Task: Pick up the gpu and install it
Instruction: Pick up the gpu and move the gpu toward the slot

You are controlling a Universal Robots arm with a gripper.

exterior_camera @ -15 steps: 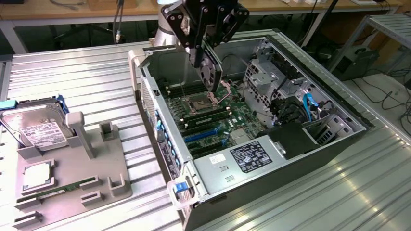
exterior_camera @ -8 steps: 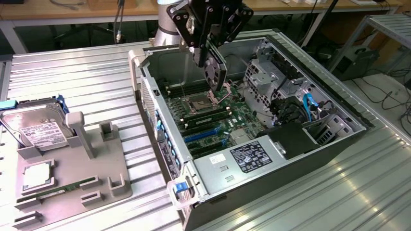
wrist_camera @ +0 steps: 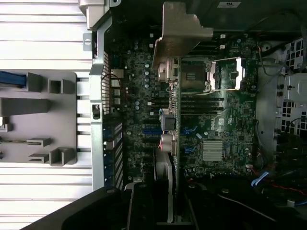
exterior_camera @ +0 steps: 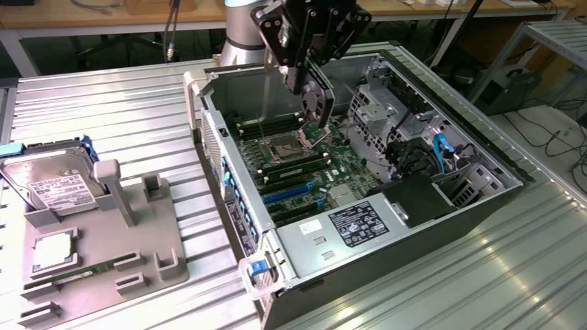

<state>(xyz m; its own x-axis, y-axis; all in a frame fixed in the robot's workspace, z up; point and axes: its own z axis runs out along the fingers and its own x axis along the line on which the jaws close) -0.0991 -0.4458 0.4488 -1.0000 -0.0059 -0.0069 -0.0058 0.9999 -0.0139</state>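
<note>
gpu (exterior_camera: 317,103) is hanging edge-down from the gripper (exterior_camera: 303,72), whose fingers are clamped on the card's upper part. I am holding it clear above the open computer case (exterior_camera: 229,158), roughly over the processor socket (exterior_camera: 280,148) and touching nothing inside. From the wrist view I am looking down along the card's thin edge, with its silver bracket (wrist_camera: 180,33) jutting toward the far side wall of the case. I am reading this as the carry stage: the pick is done and the install is not yet begun, since the blue expansion slots (exterior_camera: 289,196) on the motherboard (exterior_camera: 358,172) are sitting empty, nearer the power supply (exterior_camera: 358,223) than the card is. Seating it, as I judge it, is calling for the card's lower edge to be lined up along one blue slot, the bracket to be squared to the rear wall, and a straight, gentle press. Out on the exterior view's left, the grey holder tray (exterior_camera: 92,275) is keeping the hard drive (exterior_camera: 51,185) and the RAM stick (exterior_camera: 82,271).
</note>
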